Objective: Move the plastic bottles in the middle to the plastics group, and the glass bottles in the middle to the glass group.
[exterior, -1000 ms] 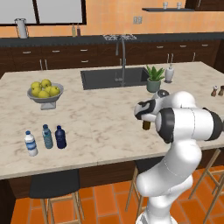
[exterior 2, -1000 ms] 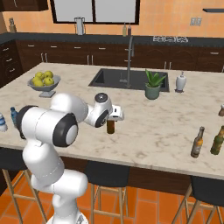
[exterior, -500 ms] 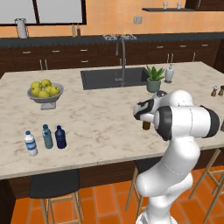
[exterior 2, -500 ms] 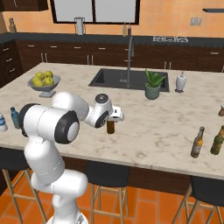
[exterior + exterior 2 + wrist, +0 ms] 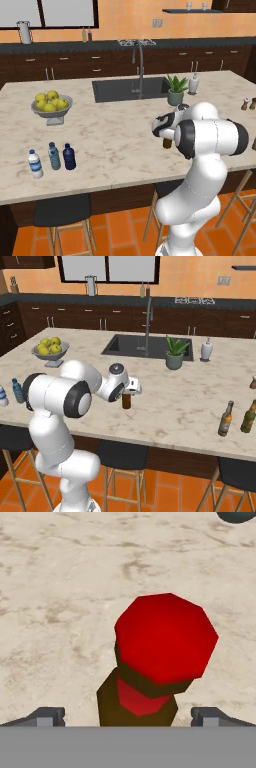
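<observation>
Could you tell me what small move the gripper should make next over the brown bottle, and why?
Probably lower straight down. In the hand view the gripper is open, its fingertips standing apart on either side of the brown bottle, whose red cap sits just ahead, right of centre. The fingers look level with the neck at most, so descending before closing should give a firmer hold on the body.

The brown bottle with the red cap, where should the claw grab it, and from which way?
Probably best from straight above, closing on the narrow neck just under the red cap. The brown bottle stands upright on the counter, and its neck is slimmer than its body. The claw is open, a fingertip on each side of the bottle, so it fits between.
</observation>
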Motion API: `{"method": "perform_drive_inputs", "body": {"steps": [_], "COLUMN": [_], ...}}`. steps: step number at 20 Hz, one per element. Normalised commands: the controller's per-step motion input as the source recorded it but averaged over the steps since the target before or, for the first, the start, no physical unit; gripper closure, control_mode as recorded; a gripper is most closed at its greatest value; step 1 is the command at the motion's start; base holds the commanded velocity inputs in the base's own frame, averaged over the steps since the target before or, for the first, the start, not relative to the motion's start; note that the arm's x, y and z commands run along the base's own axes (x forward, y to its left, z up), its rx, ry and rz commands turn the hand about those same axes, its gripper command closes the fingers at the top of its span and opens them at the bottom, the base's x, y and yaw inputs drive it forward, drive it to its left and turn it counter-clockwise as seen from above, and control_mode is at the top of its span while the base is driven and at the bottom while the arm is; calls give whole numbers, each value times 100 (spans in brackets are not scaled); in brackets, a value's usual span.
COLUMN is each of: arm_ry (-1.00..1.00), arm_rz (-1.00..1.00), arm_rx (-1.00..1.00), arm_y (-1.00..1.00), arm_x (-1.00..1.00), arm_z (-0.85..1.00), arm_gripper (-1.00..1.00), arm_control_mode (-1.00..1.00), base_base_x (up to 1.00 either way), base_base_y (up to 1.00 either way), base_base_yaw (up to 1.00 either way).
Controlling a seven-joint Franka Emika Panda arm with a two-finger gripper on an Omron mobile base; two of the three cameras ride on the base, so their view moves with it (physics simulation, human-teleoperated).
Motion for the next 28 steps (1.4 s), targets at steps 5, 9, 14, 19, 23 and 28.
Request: {"method": "perform_drive_inputs", "body": {"steps": [5,9,14,19,23,28], "arm_ry": [-3,0,0,1,7,18], "arm_rz": [0,0,0,-1,-19,-38], "arm_rx": [0,0,0,0,-1,0], "arm_y": [0,0,0,-4,-46,-95], "arm_x": [6,0,0,0,0,0], "arm_z": [0,0,0,1,33,56], "arm_gripper": [-100,-100,100,100,100,100], "arm_control_mode": [-100,-100,-100,-100,-100,-100], "base_base_x": [0,0,0,0,0,0], "base_base_y": [0,0,0,0,0,0], "base_base_yaw": [0,0,0,0,0,0]}}
